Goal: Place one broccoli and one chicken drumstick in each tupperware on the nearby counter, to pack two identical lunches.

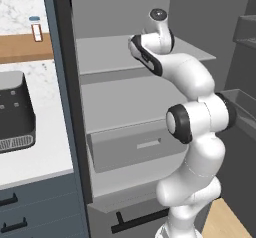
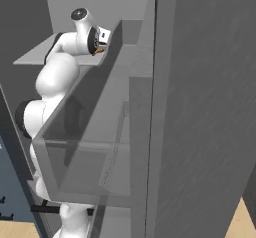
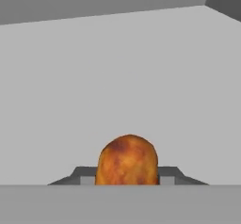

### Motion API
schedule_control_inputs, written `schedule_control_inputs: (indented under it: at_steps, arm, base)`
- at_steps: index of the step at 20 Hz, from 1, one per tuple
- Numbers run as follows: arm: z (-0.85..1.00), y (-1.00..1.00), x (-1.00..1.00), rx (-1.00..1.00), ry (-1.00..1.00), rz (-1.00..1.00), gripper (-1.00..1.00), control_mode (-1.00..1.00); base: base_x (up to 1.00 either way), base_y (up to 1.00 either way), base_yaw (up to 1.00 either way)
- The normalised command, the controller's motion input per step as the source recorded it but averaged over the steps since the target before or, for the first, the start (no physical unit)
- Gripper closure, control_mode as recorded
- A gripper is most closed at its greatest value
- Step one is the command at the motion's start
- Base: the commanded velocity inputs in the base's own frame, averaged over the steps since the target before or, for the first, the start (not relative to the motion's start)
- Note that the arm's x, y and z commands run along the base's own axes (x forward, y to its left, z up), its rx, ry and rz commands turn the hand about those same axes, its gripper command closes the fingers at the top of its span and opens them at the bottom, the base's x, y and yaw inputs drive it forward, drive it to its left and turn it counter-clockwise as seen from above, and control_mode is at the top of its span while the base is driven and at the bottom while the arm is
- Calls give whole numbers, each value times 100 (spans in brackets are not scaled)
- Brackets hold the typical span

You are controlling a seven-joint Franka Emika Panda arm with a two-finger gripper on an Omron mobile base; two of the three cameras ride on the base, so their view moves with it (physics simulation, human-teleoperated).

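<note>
Chicken drumstick [image 3: 127,160], orange, is seen clamped between the gripper [image 3: 127,173] fingers, up at the fridge's upper shelf [image 1: 115,52]. Packing is judged barely begun: the drumstick has yet to be carried left to the counter [image 1: 35,152].

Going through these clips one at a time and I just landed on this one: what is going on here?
The white arm is reaching into an open grey fridge, its hand up at a shelf. In the hand view the gripper has an orange-brown chicken drumstick sitting between its fingers, apparently gripped. The white counter lies to the left, carrying a dark appliance. No tupperware is seen, so packing is yet to come.
</note>
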Motion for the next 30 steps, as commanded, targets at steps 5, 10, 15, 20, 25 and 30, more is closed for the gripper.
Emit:
schedule_control_inputs:
  at_steps: [5,10,15,20,25,30]
  arm:
    - [-58,7,-4,0,-32,0,100,-100]
    - [-3,9,-59,0,-13,0,100,-100]
    - [76,0,-96,0,34,0,100,-100]
    - [3,16,-100,-5,28,0,100,-100]
    - [-97,25,-96,-22,-36,3,100,-100]
    - [-2,0,-100,-2,-2,0,100,-100]
  base:
    - [0,0,0]
    - [0,0,0]
    - [0,0,0]
    - [0,0,0]
    - [0,0,0]
    - [0,0,0]
